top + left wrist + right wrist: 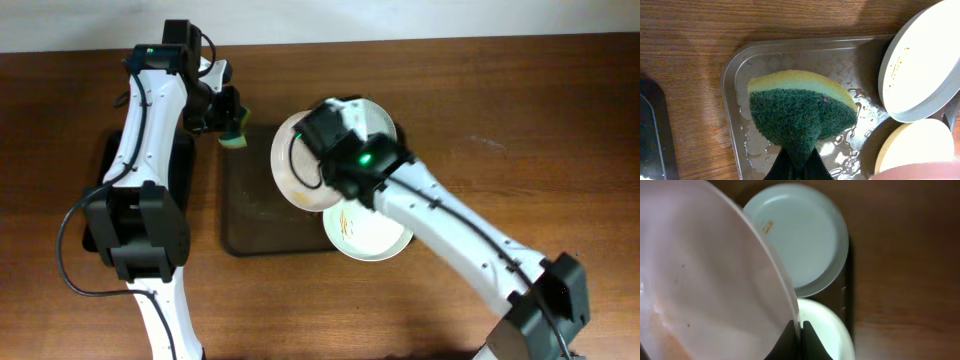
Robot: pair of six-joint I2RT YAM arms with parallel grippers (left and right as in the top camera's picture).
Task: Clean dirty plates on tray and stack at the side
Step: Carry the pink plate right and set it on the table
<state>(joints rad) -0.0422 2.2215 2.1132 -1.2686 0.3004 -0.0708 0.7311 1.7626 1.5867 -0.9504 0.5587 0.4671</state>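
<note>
Here we go: the right jaws are clamped on the rim of one plate (287,170), holding it up on a tilt above the tray (250,228), close to the centre of the overhead frame. The left jaws are closed hard on a sponge (234,130). They pinch its green scouring end, and the yellow foam edge points away from the wrist.

Now the relation that matters. In the overhead frame the sponge hangs just left of the lifted plate, over the tray's upper left corner, with a clear gap between them. From the left wrist the same plate is only a pinkish blur at the lower right edge of the frame. Its hollow face carries an orange smear and is turned towards the sponge. So we judge the wipe has to travel rightwards and a little down across that frame to meet the face square on. The left arm carries the tool and is the one placed to make that reach.

Two more plates wait flat below. One with orange streaks (372,238) sits at the tray's lower right, overhanging the rim. The other (380,118) is at the upper right, largely hidden under the right arm. We see no stack yet on the worktop (480,90).
</note>
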